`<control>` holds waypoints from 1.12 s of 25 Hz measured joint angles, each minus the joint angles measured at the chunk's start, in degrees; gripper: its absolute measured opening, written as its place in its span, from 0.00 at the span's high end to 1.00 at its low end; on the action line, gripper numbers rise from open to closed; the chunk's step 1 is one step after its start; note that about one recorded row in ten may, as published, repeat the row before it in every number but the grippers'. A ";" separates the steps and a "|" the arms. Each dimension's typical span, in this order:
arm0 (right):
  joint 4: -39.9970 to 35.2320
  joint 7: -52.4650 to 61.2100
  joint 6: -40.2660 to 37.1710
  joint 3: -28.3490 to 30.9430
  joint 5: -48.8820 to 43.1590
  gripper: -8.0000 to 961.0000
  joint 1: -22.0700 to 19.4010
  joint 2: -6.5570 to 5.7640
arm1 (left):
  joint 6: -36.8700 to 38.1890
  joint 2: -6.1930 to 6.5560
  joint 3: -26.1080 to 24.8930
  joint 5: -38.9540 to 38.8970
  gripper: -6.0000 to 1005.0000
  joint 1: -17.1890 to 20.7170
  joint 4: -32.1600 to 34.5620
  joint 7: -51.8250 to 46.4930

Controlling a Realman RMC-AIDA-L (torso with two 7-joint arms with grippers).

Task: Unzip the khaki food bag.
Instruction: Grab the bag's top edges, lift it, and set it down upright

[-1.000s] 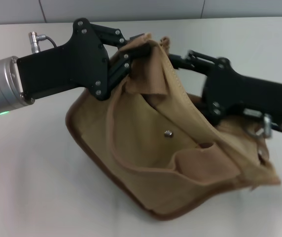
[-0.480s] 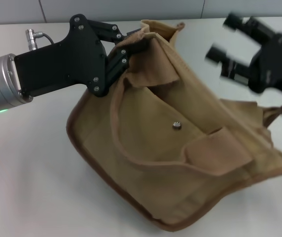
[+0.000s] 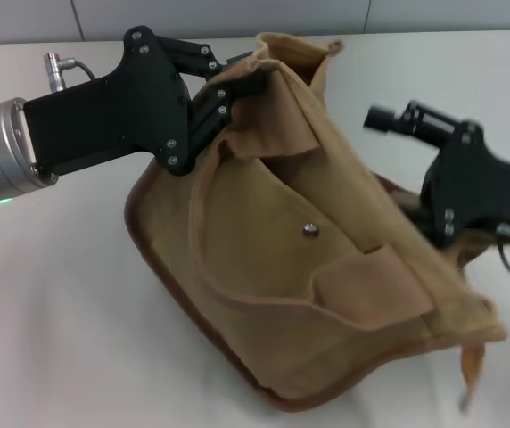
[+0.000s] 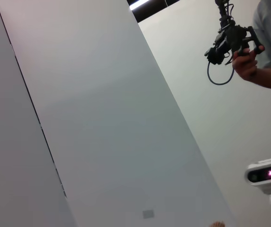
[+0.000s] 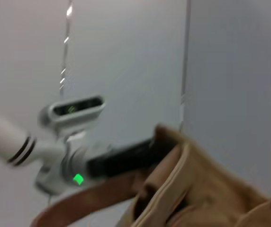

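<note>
The khaki food bag (image 3: 273,259) hangs tilted over the white table (image 3: 50,321), its front pocket and metal snap (image 3: 309,230) facing me. My left gripper (image 3: 248,78) is shut on the bag's upper left fabric edge and holds that corner up. My right gripper (image 3: 389,119) is open beside the bag's upper right side, its upper fingertip clear of the fabric, its lower finger behind the fabric and its black body in front of the bag's right end. The zipper is not visible. In the right wrist view the bag (image 5: 197,189) fills the lower part, with the left gripper (image 5: 126,158) on its edge.
A loose brown strap end (image 3: 471,370) dangles at the bag's lower right corner. A grey wall runs along the table's far edge (image 3: 237,18). The left wrist view shows a wall, a person's hand holding a device (image 4: 235,40) and a white camera unit.
The right gripper stayed open and moved a little sideways at the same height. The bag sagged and shifted; the left gripper kept its hold.
</note>
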 joint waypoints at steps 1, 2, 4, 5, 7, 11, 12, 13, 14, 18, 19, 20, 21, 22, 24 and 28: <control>-0.19 -1.58 -0.99 0.15 -1.84 0.13 -0.34 0.09 | 0.00 -0.02 0.03 0.02 0.91 -0.03 -0.02 0.00; -0.19 -1.58 -0.99 0.15 -1.84 0.13 -0.34 0.09 | -0.01 -0.06 0.06 0.04 0.91 -0.10 -0.04 0.00; -0.08 -3.42 -1.38 0.16 -2.27 0.13 -0.76 0.23 | -0.03 -0.12 0.11 0.05 0.91 -0.22 -0.09 0.00; -0.08 -3.87 -1.33 0.16 -2.24 0.13 -0.94 0.31 | -0.04 -0.13 0.15 0.05 0.91 -0.25 -0.09 0.00; -0.08 -4.47 -0.81 0.15 -1.78 0.13 -1.21 0.42 | -0.07 -0.14 0.24 0.05 0.91 -0.31 -0.09 -0.01; 0.43 -7.63 -0.13 -0.46 1.83 0.14 -1.27 0.64 | -0.09 -0.17 0.36 0.04 0.91 -0.40 -0.08 -0.02; 0.43 -7.63 -0.13 -0.46 1.83 0.15 -1.27 0.64 | -0.08 -0.18 0.36 0.04 0.91 -0.42 -0.08 -0.02; 0.48 -7.82 0.06 -0.54 2.13 0.16 -1.16 0.66 | -0.08 -0.21 0.37 0.04 0.91 -0.45 -0.10 -0.01; 0.48 -7.86 0.35 -0.57 2.25 0.17 -0.98 0.66 | -0.07 -0.23 0.38 0.04 0.91 -0.48 -0.11 -0.02; 0.24 -7.86 2.22 -0.83 2.28 0.20 -0.34 0.67 | 0.25 -0.25 0.40 0.04 0.91 -0.56 -0.11 -0.02; 0.15 -7.85 2.46 -1.30 2.22 0.21 -0.10 0.66 | 0.29 -0.25 0.40 0.04 0.91 -0.58 -0.09 -0.04; -0.05 -7.83 2.38 -1.94 2.08 0.22 0.02 0.56 | 0.30 -0.25 0.40 0.04 0.91 -0.58 -0.08 -0.08; -0.89 -7.70 1.93 -2.91 1.68 0.23 -0.13 0.32 | 0.31 -0.25 0.38 0.04 0.91 -0.59 -0.08 -0.11; -0.89 -7.70 1.93 -2.91 1.68 0.24 -0.13 0.32 | 0.32 -0.25 0.34 0.03 0.91 -0.60 -0.08 -0.15; -2.09 -7.70 1.08 -2.96 0.12 0.25 -0.71 0.29 | 0.34 -0.25 0.32 0.03 0.91 -0.68 -0.08 -0.22; -3.79 -7.87 -0.17 -2.64 -4.05 0.27 -1.39 0.42 | 0.20 -0.25 0.44 0.04 0.91 -1.08 -0.06 -0.38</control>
